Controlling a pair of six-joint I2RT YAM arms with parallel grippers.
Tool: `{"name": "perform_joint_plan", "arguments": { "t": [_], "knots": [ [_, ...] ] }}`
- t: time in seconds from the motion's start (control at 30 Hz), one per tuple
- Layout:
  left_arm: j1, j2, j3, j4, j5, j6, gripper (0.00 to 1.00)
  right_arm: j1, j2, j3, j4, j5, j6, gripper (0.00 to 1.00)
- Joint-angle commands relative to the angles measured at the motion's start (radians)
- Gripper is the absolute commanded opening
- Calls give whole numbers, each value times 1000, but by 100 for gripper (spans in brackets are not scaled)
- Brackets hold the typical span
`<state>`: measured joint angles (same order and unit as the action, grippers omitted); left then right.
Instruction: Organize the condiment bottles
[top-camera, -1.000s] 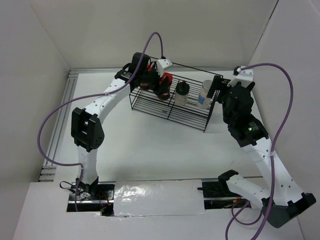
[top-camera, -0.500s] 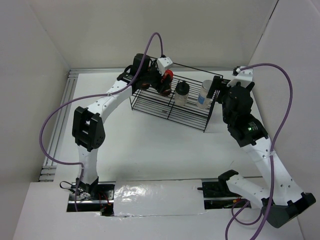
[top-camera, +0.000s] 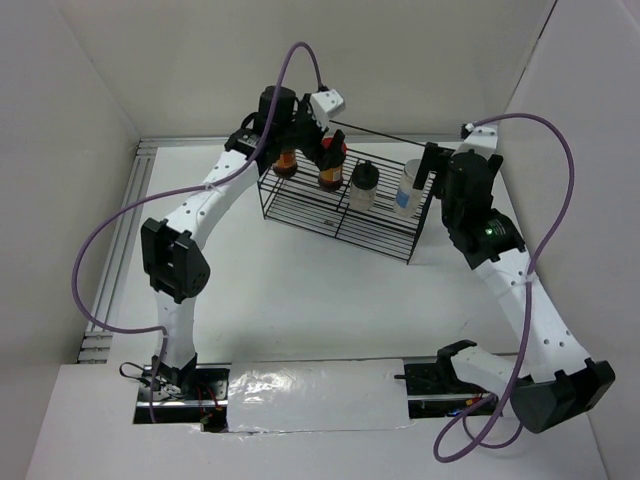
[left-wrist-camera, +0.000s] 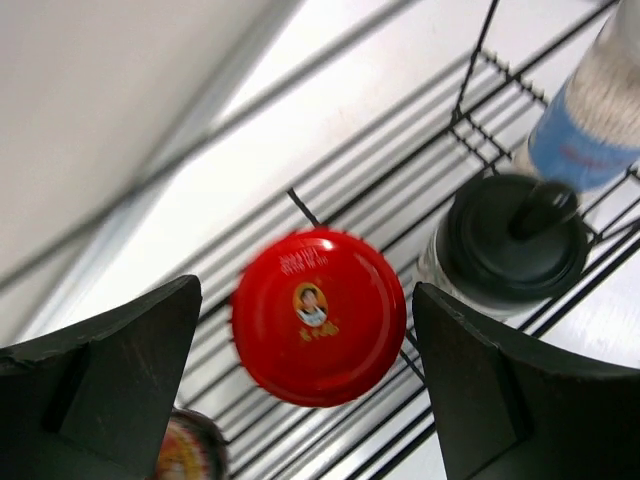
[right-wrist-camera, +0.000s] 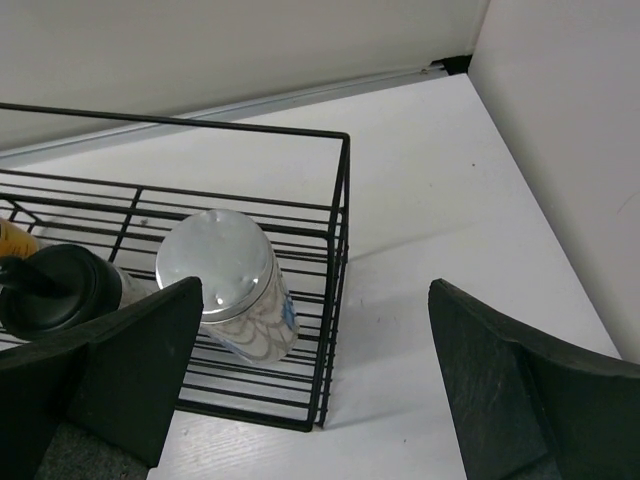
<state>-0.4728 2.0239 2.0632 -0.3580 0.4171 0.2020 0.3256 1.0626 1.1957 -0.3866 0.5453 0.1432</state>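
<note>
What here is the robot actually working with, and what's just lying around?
Part of the job:
left brown jar
red-capped jar
black-capped jar
white-capped jar
wire rack holding them

Just lying about:
purple cables
shiny strip at the near edge

Black wire rack (right-wrist-camera: 345, 140) holds red-capped jar (left-wrist-camera: 318, 315), black-capped jar (left-wrist-camera: 510, 245), web-patterned jar (right-wrist-camera: 225, 285).

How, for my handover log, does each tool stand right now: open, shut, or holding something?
Left tool: open above a red-capped jar, not gripping it.
Right tool: open, holding nothing.
</note>
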Motion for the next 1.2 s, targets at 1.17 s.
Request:
{"name": "perform_joint_plan", "arguments": {
  "t": [1.17],
  "knots": [
    [723,-395,-419,-265,213,-116,99,-695,237,180,-232,-462,352,100]
  ]
}}
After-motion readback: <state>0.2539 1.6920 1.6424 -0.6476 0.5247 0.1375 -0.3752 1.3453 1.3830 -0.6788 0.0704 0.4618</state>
